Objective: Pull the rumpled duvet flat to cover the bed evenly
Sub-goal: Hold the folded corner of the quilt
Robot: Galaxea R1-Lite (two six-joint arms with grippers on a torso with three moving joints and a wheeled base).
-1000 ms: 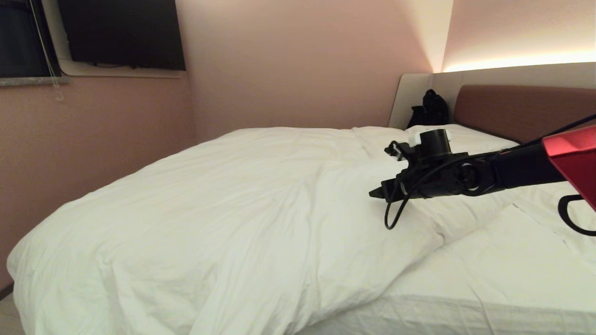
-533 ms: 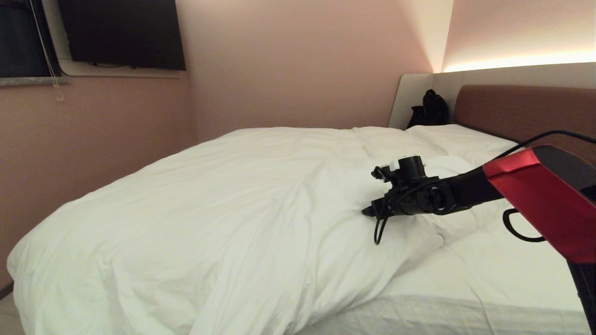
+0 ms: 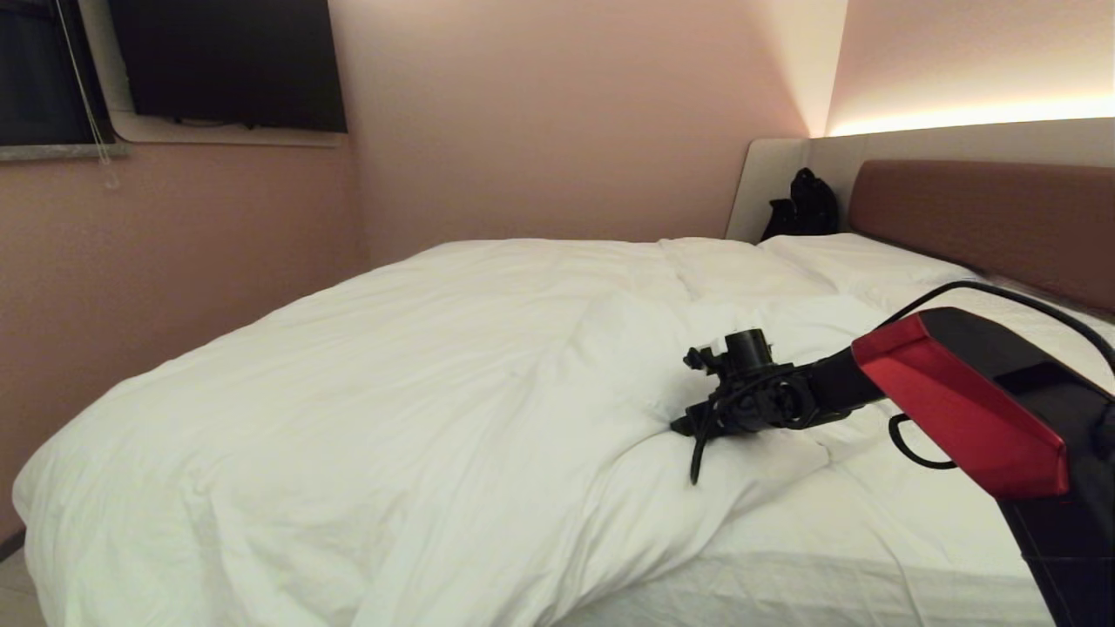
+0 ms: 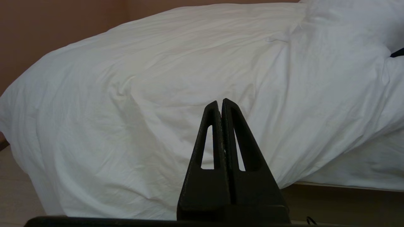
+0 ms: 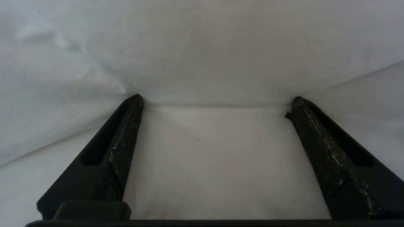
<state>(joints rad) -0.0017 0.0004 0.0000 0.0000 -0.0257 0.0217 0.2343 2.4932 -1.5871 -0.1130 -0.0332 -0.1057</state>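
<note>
Now right gripper [image 5: 214, 101] low at duvet [image 3: 392, 392] edge, about 4 o'clock on bed [image 3: 871, 557], jaws spread wide, tips pressed against fabric, nothing pinched yet; likely set to grab bunched fold. Left gripper [image 4: 222, 105] closed, empty, parked beside bed.

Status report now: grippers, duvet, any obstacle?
Right gripper open, pressed against duvet fold. Left gripper shut, off the bed. Duvet bunched left, sheet bare. No obstacle seen.

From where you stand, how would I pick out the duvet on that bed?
Find the wide bed with its reddish-brown headboard. The duvet is the thick, puffy, wrinkled white cover heaped toward the foot end, unlike the thin flat sheet beside it.
</note>
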